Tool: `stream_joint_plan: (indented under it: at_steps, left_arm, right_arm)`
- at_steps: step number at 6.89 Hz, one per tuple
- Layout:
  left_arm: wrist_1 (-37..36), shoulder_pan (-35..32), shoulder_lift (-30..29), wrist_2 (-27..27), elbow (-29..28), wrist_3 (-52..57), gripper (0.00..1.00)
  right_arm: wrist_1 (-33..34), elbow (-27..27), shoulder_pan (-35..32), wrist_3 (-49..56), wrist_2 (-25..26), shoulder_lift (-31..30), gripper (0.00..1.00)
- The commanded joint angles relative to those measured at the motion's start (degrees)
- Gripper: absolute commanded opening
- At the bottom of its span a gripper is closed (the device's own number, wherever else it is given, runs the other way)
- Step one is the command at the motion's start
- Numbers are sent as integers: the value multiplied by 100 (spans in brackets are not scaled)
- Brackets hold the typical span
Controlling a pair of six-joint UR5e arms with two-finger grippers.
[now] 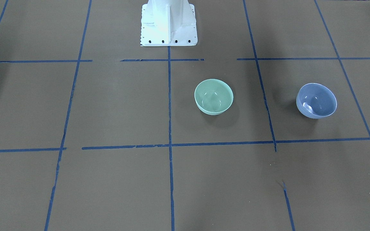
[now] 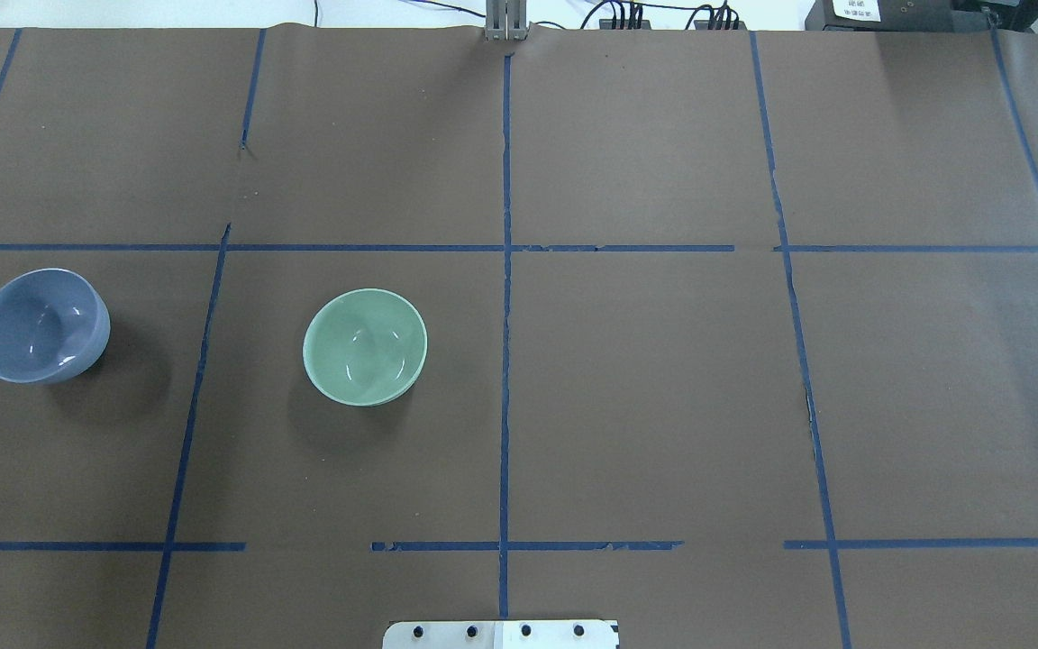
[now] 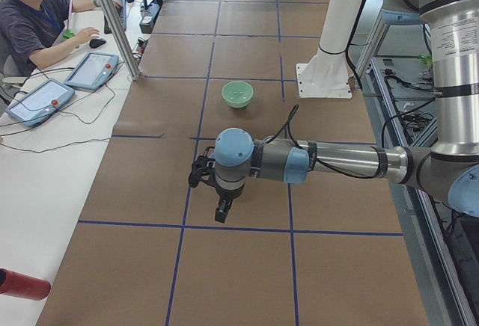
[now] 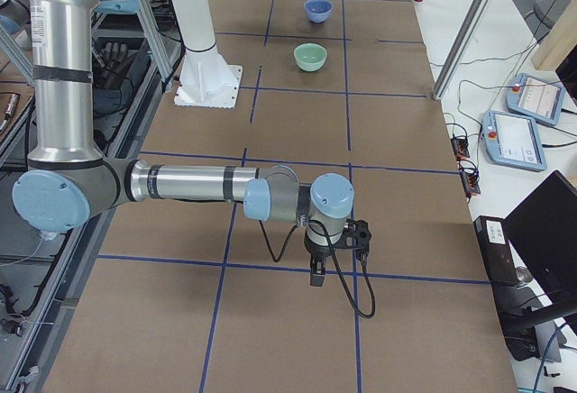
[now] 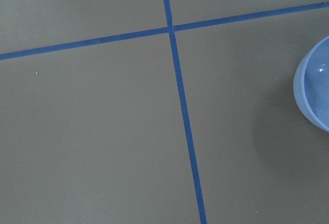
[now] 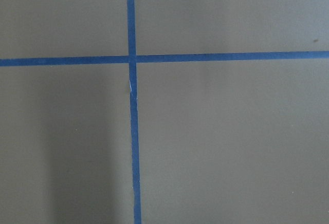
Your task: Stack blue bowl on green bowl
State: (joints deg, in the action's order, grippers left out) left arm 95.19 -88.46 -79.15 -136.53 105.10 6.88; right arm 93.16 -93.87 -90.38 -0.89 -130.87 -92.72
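The blue bowl (image 1: pixel 316 101) stands upright and empty on the brown table, at the far left of the overhead view (image 2: pixel 41 326). Its rim shows at the right edge of the left wrist view (image 5: pixel 314 93). The green bowl (image 1: pixel 214 97) stands upright and empty about a bowl's width and a half from it, nearer the table's middle (image 2: pixel 365 347). My left gripper (image 3: pixel 222 212) and right gripper (image 4: pixel 317 276) show only in the side views, pointing down above the table. I cannot tell whether they are open or shut. In the exterior left view my left arm hides the blue bowl.
The white robot pedestal (image 1: pixel 168 24) stands at the table's edge. Blue tape lines (image 2: pixel 505 361) grid the brown cover. An operator (image 3: pixel 30 19) sits at a side desk with teach pendants (image 3: pixel 90 70). A red cylinder (image 3: pixel 22 285) lies on that desk.
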Motion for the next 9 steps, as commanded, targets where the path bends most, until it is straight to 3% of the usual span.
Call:
stream_joint_plan:
  at_steps: [1,4,6,7,8,9]
  left_arm:
    - [1100,1018,-12,38,-94,-2118,100]
    - [3639,2286,-47,986,-935,-5119,100]
    - [3893,2867,-266,1181,-982,-6003,99]
    - [3893,3008,-258,1320,-991,-6067,69]
    - [3849,3053,-250,1348,-1009,-6111,23]
    - [3840,3054,-250,1322,-1026,-6207,0]
  right_arm:
    - [0,0,-6,1,0,0,100]
    - [0,0,3,-8,0,0,100]
    - [0,0,3,1,0,0,100]
    - [0,0,3,1,0,0,100]
    - [0,0,-6,1,0,0,100]
    - [0,0,3,1,0,0,100]
